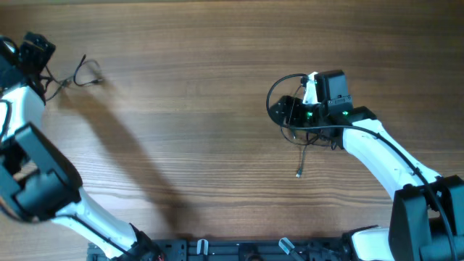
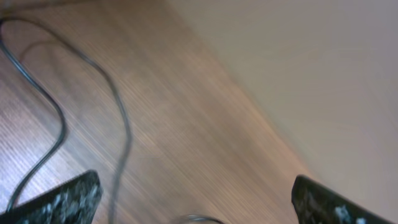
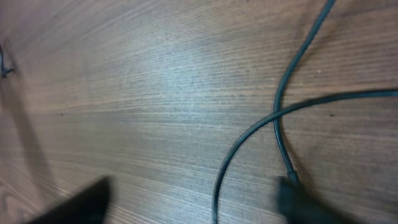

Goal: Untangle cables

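Observation:
One thin dark cable (image 1: 85, 72) lies looped at the table's far left. My left gripper (image 1: 38, 52) is just left of it. In the left wrist view its fingers (image 2: 196, 208) are wide open and empty, and the cable (image 2: 61, 118) curves across the wood, one strand passing by the left finger. A second thin cable (image 1: 273, 98) loops at centre right, with a plug end (image 1: 299, 172) trailing toward the front. My right gripper (image 1: 291, 112) is over this loop. In the right wrist view its blurred fingers (image 3: 193, 199) are open, with crossed cable strands (image 3: 277, 115) running between them.
The wooden table (image 1: 188, 130) spans the view. The table's edge and a pale floor (image 2: 323, 74) show beyond the left gripper. The arm bases and a black rail (image 1: 239, 250) sit along the front edge.

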